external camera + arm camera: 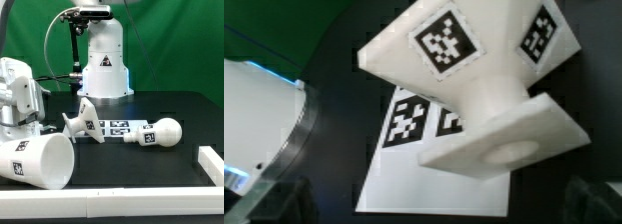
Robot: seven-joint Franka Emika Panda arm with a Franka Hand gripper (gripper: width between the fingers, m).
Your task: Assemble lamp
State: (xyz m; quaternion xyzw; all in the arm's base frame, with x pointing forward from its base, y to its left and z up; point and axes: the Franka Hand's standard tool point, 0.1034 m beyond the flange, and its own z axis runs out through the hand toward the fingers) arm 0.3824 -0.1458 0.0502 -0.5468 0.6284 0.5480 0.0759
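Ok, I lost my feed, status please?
Gripper near shade, jaws open. Base, bulb lying loose, unjoined, at marker board ends. Nothing between gripper and base.

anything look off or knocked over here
Nothing looks broken, but no lamp part stands upright: the shade lies on its side at the exterior view's left, the base lies tilted on the marker board, and the bulb lies flat at its other end.

Black table (150, 165), shade (40, 160) on its side, base (82, 122), marker board (118, 128), bulb (160, 133) lying flat.
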